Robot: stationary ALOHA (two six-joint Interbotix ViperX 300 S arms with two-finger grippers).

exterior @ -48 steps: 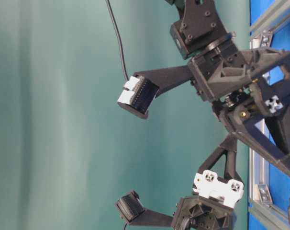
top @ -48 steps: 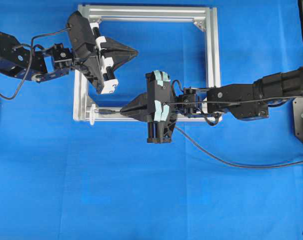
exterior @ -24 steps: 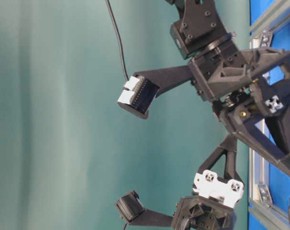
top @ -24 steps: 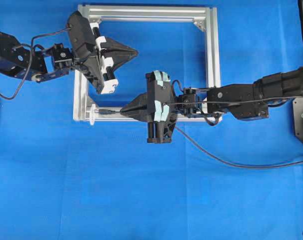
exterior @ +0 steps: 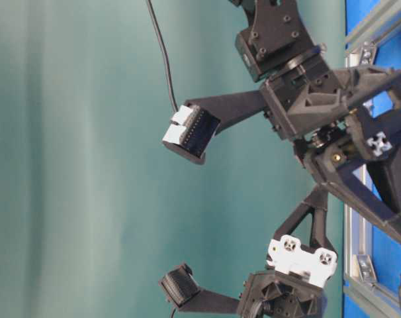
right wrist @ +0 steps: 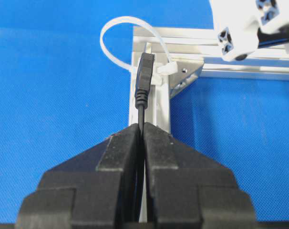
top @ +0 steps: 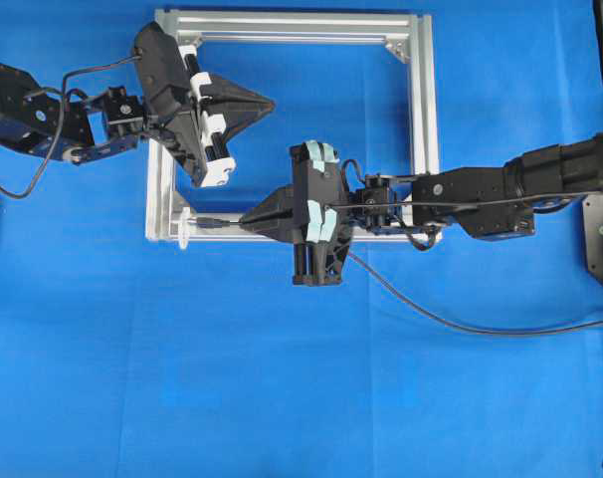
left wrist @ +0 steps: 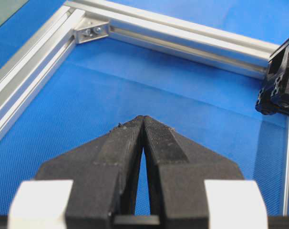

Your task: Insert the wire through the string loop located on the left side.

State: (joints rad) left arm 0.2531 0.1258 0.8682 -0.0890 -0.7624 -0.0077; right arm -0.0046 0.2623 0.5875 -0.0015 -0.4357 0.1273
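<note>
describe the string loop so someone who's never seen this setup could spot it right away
Find the square silver aluminium frame on the blue table, then go to its lower-left corner in the overhead view. The string loop is a thin white ring standing out from that corner, just ahead of the wire's plug tip held in the right pincer. Unlike the triangular metal corner bracket beside it, it is slender, curved and white.
</note>
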